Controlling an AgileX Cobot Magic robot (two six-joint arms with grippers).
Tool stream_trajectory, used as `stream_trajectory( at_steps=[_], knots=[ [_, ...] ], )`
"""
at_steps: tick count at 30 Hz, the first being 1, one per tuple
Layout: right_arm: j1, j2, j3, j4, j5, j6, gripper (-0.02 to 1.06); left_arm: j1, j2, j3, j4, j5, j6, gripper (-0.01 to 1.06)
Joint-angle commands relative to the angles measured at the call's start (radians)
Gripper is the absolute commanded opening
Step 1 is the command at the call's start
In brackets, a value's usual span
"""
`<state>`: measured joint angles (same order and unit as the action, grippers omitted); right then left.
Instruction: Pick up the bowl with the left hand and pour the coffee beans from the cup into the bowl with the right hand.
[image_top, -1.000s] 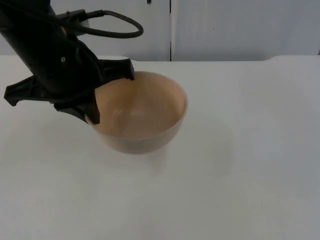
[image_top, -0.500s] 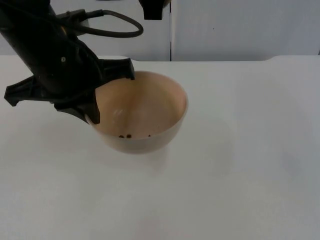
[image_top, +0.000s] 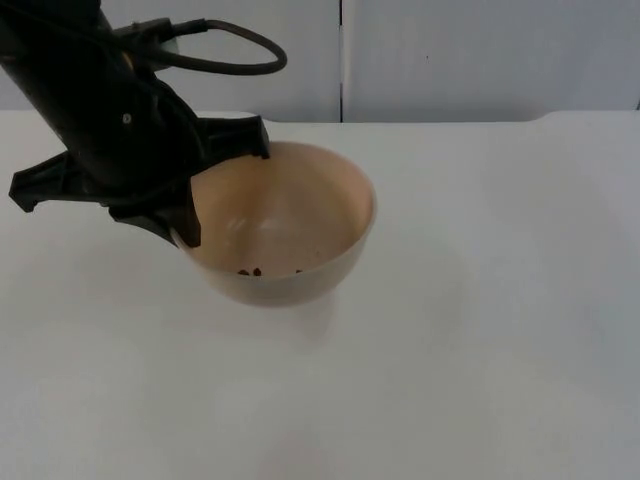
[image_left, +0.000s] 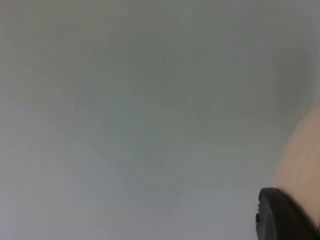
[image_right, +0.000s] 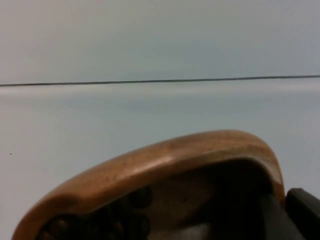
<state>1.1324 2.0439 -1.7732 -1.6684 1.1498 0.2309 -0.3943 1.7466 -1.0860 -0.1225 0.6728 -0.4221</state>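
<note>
Few dark coffee beans (image_top: 258, 271) lie in our pale wooden bowl (image_top: 282, 222), left gripper (image_top: 205, 185) jaws closed on its rim above the surface; right gripper jaws grip the brown wooden cup (image_right: 165, 185), most beans unpoured

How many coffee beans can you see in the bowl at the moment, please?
About 3 beans, dark specks at the bottom of the bowl, seen just over its near rim in the top view; more may be hidden. Other beans sit in the cup.

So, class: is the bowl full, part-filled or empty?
Nearly empty: the bowl, gripped by the left gripper, holds a few coffee beans.
</note>
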Motion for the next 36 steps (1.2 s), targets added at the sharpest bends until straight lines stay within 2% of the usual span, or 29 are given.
stream_trajectory(
  at_steps=[1, 13, 36],
  knots=[
    [0.009, -0.013, 0.002, -0.032, 0.014, 0.008, 0.0, -0.004, -0.003, -0.004, -0.015, -0.006, -0.006, 0.0],
    [0.019, -0.013, 0.003, -0.076, 0.028, 0.013, 0.0, -0.004, -0.003, -0.004, -0.015, -0.006, -0.006, 0.0],
    [0.027, -0.013, 0.003, -0.049, 0.038, 0.019, 0.0, -0.004, -0.003, -0.004, -0.015, -0.013, -0.006, 0.0]
  ],
)
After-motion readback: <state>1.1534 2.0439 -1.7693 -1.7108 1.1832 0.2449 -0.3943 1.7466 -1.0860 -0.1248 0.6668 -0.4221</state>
